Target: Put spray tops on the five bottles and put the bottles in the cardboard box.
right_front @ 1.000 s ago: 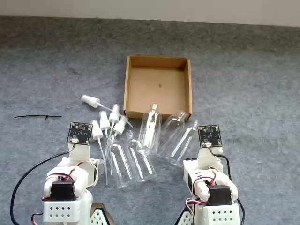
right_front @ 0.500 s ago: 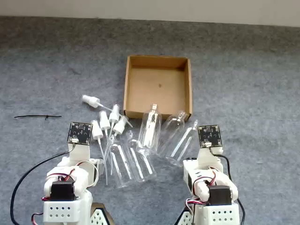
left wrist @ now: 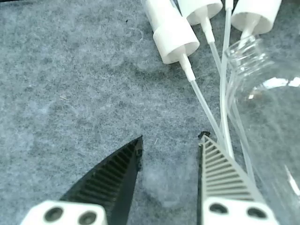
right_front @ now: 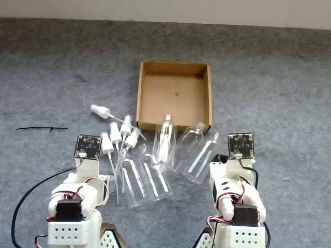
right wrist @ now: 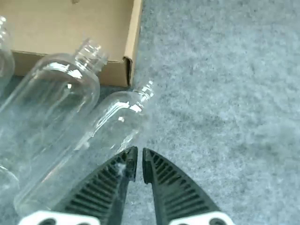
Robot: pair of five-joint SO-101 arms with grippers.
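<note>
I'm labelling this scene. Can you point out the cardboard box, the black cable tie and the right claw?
cardboard box [right_front: 174,65]: high view, far rim.
black cable tie [right_front: 36,128]: high view, middle of the strap.
right claw [right wrist: 139,157]: right wrist view, midway between its fingertips.

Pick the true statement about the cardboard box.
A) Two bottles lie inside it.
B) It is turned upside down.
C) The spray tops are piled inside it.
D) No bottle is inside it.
D: the cardboard box sits open side up with a bare floor, while the bottles and spray tops lie outside it.
</note>
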